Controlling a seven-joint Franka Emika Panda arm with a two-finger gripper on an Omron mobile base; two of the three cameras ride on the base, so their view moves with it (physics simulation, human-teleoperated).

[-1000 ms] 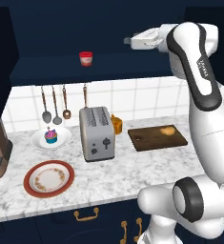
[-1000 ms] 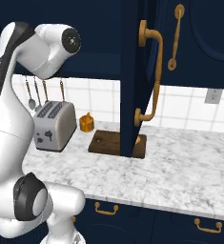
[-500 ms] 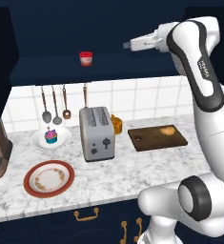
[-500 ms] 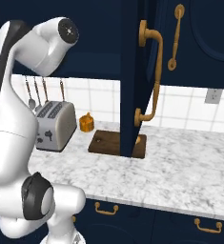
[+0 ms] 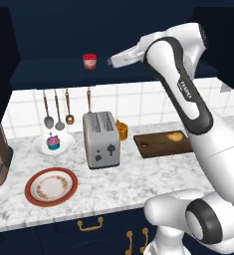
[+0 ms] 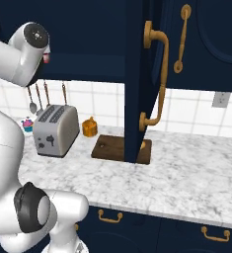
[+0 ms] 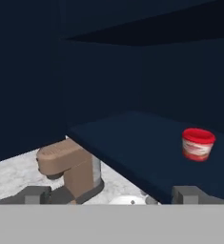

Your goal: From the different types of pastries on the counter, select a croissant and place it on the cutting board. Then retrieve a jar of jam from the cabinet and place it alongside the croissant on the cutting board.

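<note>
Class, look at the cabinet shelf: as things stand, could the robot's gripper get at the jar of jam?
Probably yes. The jar of jam stands alone on the open cabinet shelf, and the open gripper already faces it at shelf height, with nothing between them in the hand view.

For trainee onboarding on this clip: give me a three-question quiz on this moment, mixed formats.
1. True or false: the croissant lies on the cutting board.
2. Where is the jar of jam? A) cabinet shelf B) counter C) red-rimmed plate
3. Fill in: the pincer is ____, holding nothing.

Key: 1 true; 2 A; 3 open
</note>
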